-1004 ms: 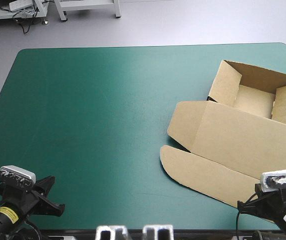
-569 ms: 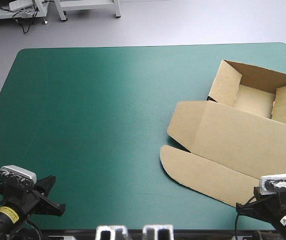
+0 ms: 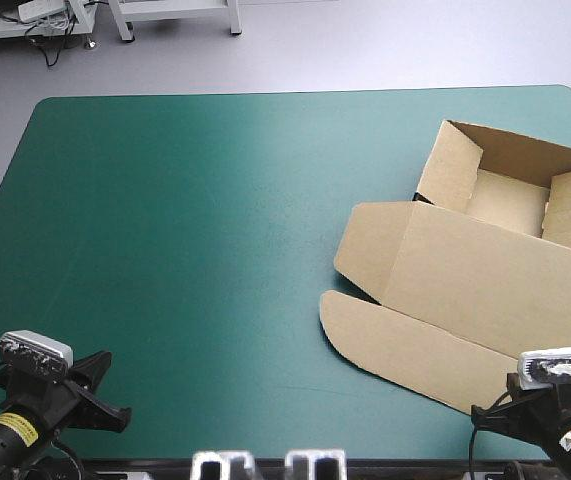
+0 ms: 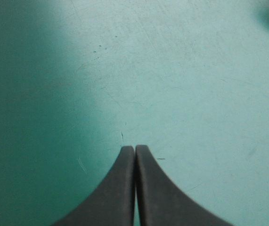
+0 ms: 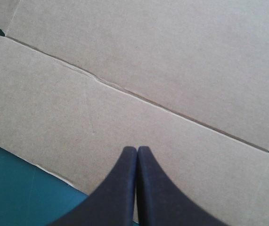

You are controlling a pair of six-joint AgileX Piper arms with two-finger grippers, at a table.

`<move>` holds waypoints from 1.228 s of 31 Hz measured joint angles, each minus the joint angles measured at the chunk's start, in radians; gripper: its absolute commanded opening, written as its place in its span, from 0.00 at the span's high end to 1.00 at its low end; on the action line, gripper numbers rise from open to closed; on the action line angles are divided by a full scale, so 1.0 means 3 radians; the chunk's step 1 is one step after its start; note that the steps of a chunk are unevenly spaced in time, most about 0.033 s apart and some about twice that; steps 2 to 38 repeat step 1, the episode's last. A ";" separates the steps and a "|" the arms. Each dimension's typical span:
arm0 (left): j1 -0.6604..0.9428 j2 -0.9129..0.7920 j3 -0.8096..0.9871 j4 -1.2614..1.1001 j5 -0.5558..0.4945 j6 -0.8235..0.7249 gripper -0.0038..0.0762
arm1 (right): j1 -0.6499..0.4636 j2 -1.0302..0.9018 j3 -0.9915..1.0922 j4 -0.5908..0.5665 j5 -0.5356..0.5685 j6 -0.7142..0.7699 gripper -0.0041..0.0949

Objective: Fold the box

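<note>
High view first: the box (image 3: 465,280) lay on the right half of the table (image 3: 185,250). Its tray end, walls raised, sat toward the far right corner. The lid lay flat, with a rounded flap (image 3: 405,350) reaching toward the near edge. The left jaws sat low at the near left corner, well apart from the box. The right jaws sat at the near right corner, just by the flap's near end.

Left wrist view: the black fingers (image 4: 118,188) met in one pointed arch, pressed together with nothing between them. Only bare, scuffed table (image 4: 195,94) lay ahead.

Right wrist view, and the same story: the fingers (image 5: 118,188) were closed tip to tip and gripped nothing, poised over the flat brown box (image 5: 148,56). A crease (image 5: 139,96) ran across it ahead of the tips. A wedge of teal-green cover (image 5: 12,188) showed beside the box's edge.
</note>
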 measured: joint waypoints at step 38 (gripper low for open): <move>0.0000 0.0000 0.0000 0.0000 0.0000 0.0000 0.96 | 0.0000 0.0000 0.0000 0.0000 0.0000 0.0000 0.97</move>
